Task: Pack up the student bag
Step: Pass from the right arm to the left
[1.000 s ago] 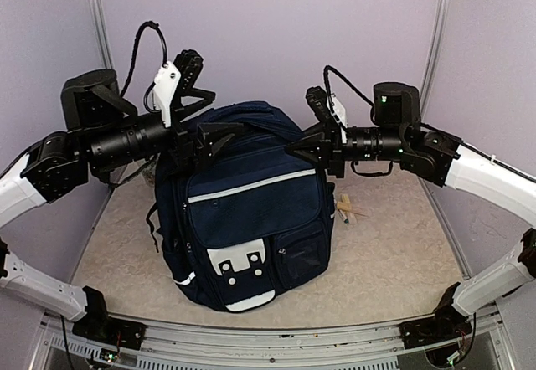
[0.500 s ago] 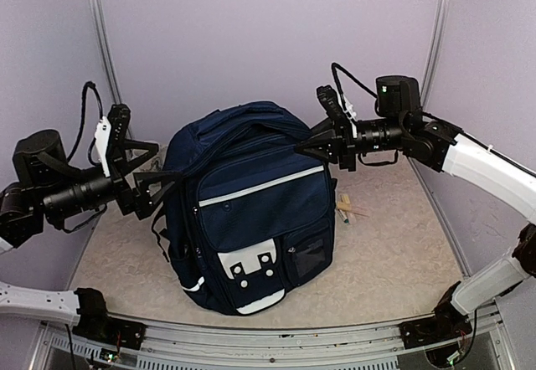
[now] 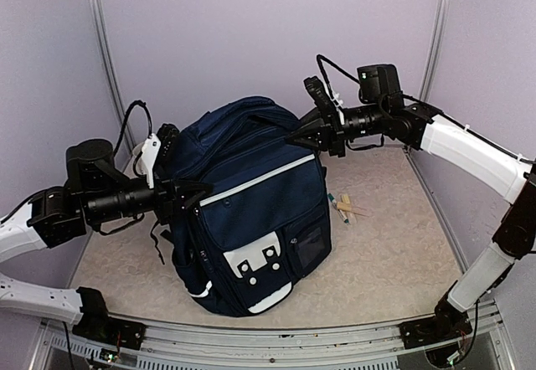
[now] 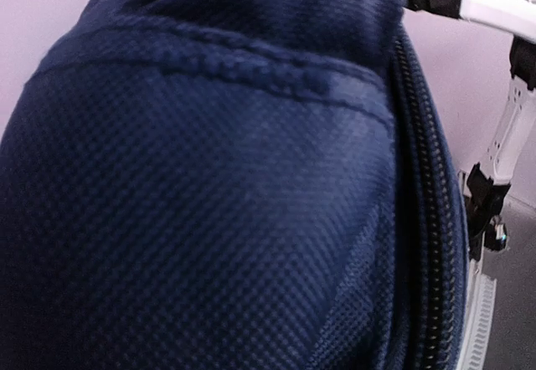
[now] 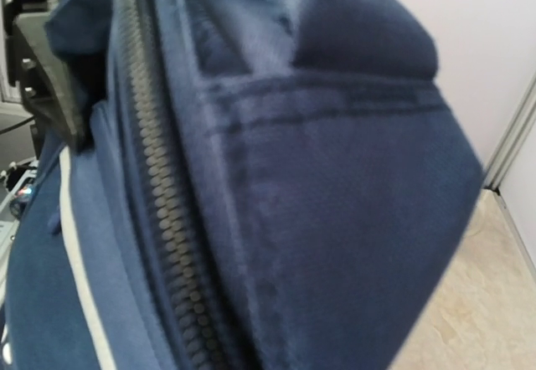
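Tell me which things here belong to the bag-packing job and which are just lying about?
Job:
- student bag
- right gripper, at its top corner
- left gripper, at its side

Lying about:
- small pen-like items on the table, beside the bag

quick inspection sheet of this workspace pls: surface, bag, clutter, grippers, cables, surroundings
surface: beige mottled table top, no spills seen
job's things: student bag upright, leaning slightly, zip closed where seen
clutter: few pens lying right of the bag
grippers: left gripper against bag's left side, jaws unclear; right gripper shut on its upper right edge
cables: black cables loop free above both wrists
surroundings: lilac walls, metal posts; nothing else seen
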You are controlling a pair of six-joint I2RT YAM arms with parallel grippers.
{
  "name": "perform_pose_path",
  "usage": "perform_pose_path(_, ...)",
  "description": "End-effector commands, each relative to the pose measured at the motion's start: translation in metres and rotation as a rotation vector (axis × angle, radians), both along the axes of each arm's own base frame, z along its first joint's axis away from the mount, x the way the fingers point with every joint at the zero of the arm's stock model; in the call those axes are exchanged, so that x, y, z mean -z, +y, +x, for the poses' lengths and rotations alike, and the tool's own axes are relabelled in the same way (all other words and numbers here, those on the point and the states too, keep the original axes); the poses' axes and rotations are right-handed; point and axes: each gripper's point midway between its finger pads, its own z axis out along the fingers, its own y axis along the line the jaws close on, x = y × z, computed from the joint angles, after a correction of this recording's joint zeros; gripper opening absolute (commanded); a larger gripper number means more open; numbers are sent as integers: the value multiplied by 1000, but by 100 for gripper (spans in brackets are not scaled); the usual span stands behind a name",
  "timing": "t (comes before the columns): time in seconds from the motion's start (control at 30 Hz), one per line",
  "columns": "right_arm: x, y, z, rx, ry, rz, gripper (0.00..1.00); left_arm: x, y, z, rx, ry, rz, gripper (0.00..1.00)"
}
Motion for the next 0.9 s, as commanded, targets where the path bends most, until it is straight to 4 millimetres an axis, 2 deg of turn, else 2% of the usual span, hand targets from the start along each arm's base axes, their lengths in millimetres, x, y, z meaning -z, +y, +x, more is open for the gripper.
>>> perform_pose_path(0.0, -42, 5, 6, -22, -112, 102, 0, -14, -10, -14, 93, -8, -102, 21)
perform_pose_path(0.1, -46, 7, 22, 56, -129, 118, 0, -21, -5, -20, 94, -2, -142, 1)
perform_pose_path(0.23, -46, 8, 42, 153, -115, 121, 0, -36, 2, -30, 100, -7, -218, 0)
perform_pose_path(0.4, -48, 8, 51, 202, -90, 144, 0, -32, -4, -38, 114, 13, -231, 0)
perform_pose_path(0.43, -50, 7, 54, 226, -85, 149, 3, -31, -5, -37, 103, 17, -232, 0)
perform_pose_path(0.57, -60, -5, 73, 391, -25, 165, 34, -39, -7, -33, 43, 12, -280, 0)
perform_pose_path(0.63, -64, -24, 86, 546, 7, 174, 44, -46, -7, -33, 19, -1, -308, 0)
perform_pose_path(0.67, -66, -33, 87, 598, 24, 183, 49, -48, -7, -33, 5, -8, -316, 0)
perform_pose_path(0.7, -66, -48, 94, 698, 29, 186, 55, -51, -7, -34, -7, -16, -318, 0)
perform_pose_path(0.8, -63, -80, 88, 833, 25, 187, 64, -56, -5, -33, -67, -44, -309, 0)
perform_pose_path(0.87, -52, -90, 75, 837, 34, 170, 66, -58, -1, -31, -115, -63, -301, 0)
